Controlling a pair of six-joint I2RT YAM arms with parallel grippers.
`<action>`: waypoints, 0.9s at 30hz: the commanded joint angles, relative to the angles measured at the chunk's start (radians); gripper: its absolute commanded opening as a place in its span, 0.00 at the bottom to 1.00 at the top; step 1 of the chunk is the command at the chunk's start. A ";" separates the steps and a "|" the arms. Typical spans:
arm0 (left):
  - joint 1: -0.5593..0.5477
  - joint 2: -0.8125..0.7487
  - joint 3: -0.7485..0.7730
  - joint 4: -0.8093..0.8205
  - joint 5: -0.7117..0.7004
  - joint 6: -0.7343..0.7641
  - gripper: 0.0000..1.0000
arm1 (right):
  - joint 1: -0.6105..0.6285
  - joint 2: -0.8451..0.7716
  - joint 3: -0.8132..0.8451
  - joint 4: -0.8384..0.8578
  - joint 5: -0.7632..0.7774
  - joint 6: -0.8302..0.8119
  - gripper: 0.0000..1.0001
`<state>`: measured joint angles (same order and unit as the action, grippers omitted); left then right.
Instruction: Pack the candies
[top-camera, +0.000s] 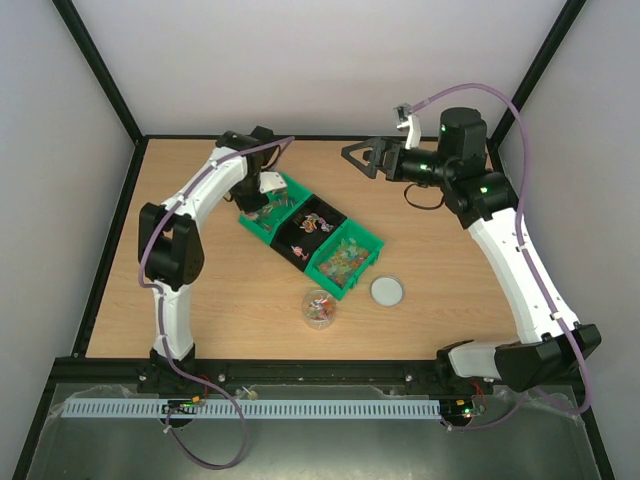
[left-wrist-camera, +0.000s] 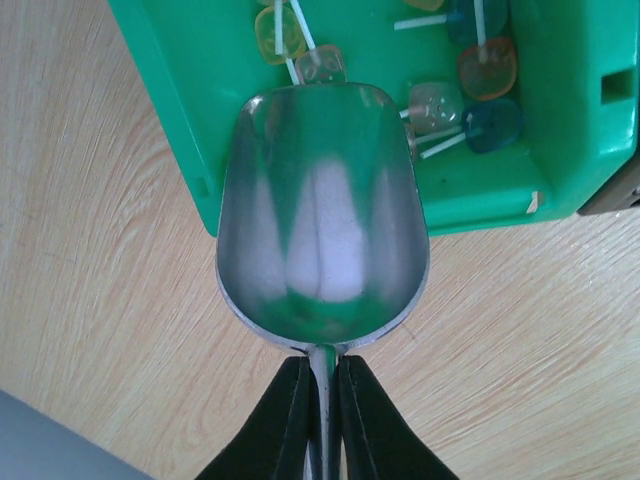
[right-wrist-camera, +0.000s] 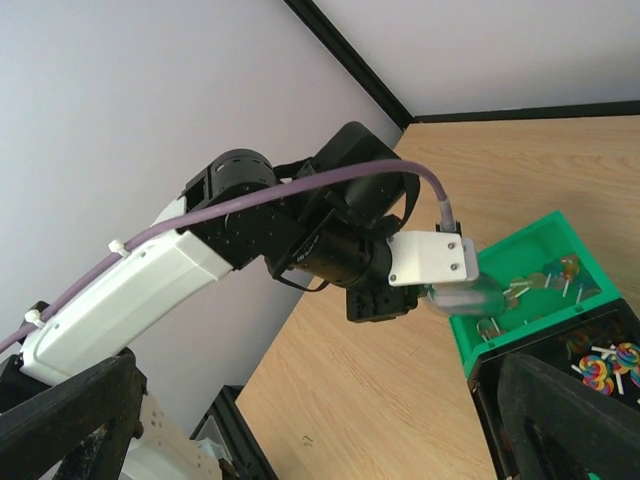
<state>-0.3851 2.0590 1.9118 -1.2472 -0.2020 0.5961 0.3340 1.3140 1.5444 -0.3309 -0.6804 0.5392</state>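
My left gripper (left-wrist-camera: 322, 400) is shut on the thin handle of a metal scoop (left-wrist-camera: 322, 215). The scoop's bowl is empty and hangs over the near wall of a green bin (left-wrist-camera: 170, 90), where translucent candies (left-wrist-camera: 485, 70) on white sticks lie. From above, the left gripper (top-camera: 258, 200) sits over that far-left bin (top-camera: 290, 187). A clear jar (top-camera: 319, 308) stands in front of the bins with some candies inside. My right gripper (top-camera: 365, 158) is open and empty, raised over the far table. In its own view, the right gripper (right-wrist-camera: 320, 370) faces the left arm and the scoop (right-wrist-camera: 470, 297).
Three bins stand in a diagonal row: the green one, a black one (top-camera: 322, 206) with swirl lollipops, and another green one (top-camera: 372, 240) full of mixed candies (top-camera: 343, 257). A round white-grey lid (top-camera: 387, 291) lies right of the jar. Black frame posts edge the table.
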 joint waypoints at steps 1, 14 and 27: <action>0.019 0.034 -0.051 0.058 0.099 -0.012 0.02 | -0.002 0.001 -0.035 0.008 -0.028 0.007 0.99; 0.022 -0.063 -0.286 0.261 0.135 0.015 0.02 | -0.004 0.026 -0.080 -0.017 -0.043 -0.209 0.99; 0.029 -0.116 -0.285 0.220 0.111 0.046 0.02 | -0.004 0.205 -0.062 -0.141 0.100 -0.543 0.99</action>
<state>-0.3634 1.9419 1.6547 -0.9073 -0.0898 0.6174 0.3340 1.4597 1.4746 -0.4103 -0.6216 0.1192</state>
